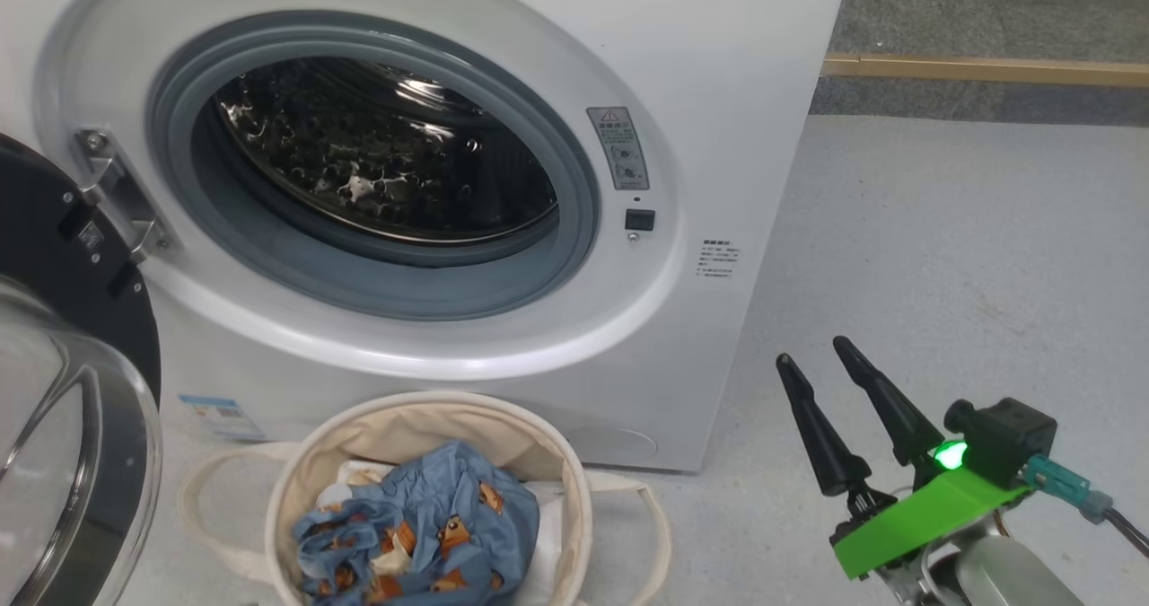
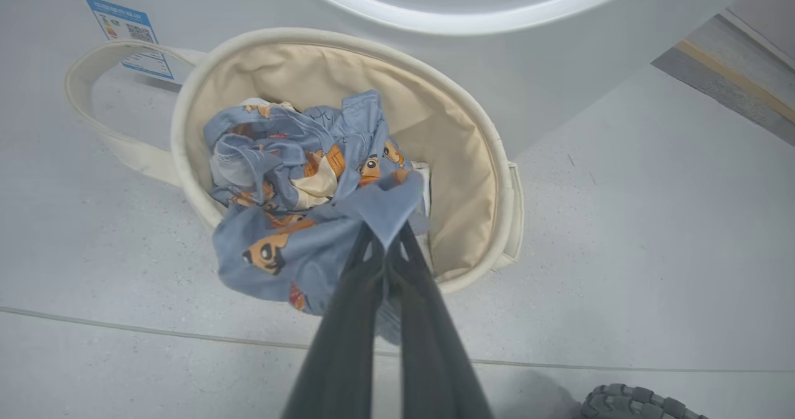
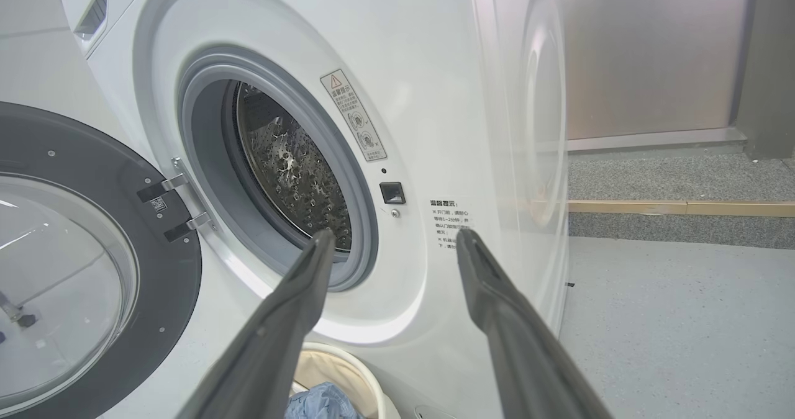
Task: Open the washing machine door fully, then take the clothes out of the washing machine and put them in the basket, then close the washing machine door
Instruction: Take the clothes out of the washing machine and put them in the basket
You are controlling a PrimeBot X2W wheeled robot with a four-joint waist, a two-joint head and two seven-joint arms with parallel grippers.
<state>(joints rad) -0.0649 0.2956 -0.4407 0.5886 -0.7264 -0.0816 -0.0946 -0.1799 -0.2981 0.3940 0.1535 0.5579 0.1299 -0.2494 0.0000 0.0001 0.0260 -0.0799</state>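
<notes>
The washing machine (image 1: 718, 139) stands with its drum mouth (image 1: 386, 157) uncovered and the steel drum bare inside. The washing machine door (image 1: 81, 319) is swung out wide at the left. In front of the machine sits the basket (image 1: 422, 408), holding the blue bear-print clothes (image 1: 422, 525). In the left wrist view my left gripper (image 2: 388, 233) is shut on a flap of the clothes (image 2: 292, 177), which spill over the near rim of the basket (image 2: 459, 158). My right gripper (image 1: 813, 353) hovers open and empty, low at the right of the machine, fingers (image 3: 298, 295) aimed at its front.
The basket's loop handles (image 1: 202, 480) lie out on the pale floor at both sides. A wooden strip (image 1: 987, 69) borders a grey carpet behind the machine's right side. A ribbed tyre (image 2: 640, 403) shows on the floor close to my left arm. Open floor lies right of the machine.
</notes>
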